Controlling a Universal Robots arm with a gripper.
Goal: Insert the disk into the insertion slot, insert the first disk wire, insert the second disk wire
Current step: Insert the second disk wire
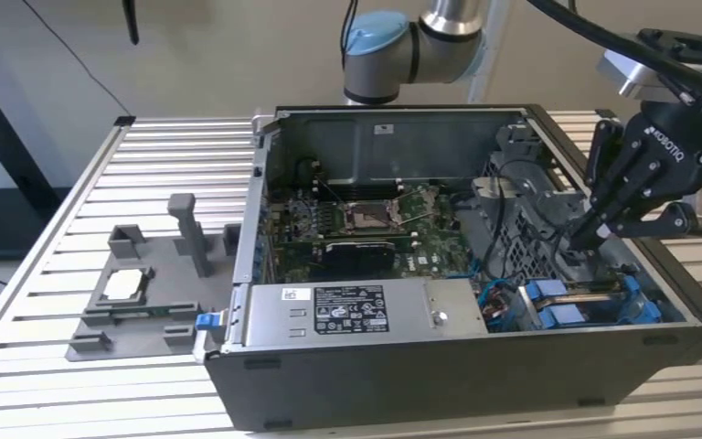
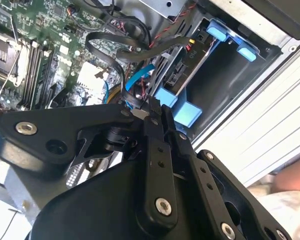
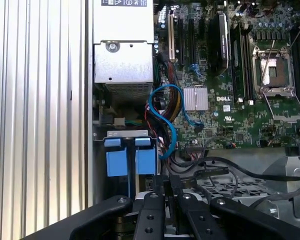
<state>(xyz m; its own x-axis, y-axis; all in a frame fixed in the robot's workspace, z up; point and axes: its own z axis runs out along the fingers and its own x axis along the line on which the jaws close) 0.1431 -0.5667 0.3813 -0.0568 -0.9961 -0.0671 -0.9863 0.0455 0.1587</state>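
Already the disk (image 1: 558, 315) sits in the insertion slot (image 2: 225, 75), in the near corner of the open computer case (image 1: 449, 384) on the exterior view's right. Its blue tabs show just beside the grey power-supply box (image 1: 351, 315). Above it hangs the end effector (image 1: 585, 240), its fingers pressed together on the end of a black disk wire (image 2: 92, 44) that loops back over the motherboard (image 1: 364, 219). The case stands on a slatted surface (image 1: 168, 146).

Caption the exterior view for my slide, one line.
Gripper reaches into the open computer case at the exterior view's right, near the blue-framed disk sitting in the drive cage.
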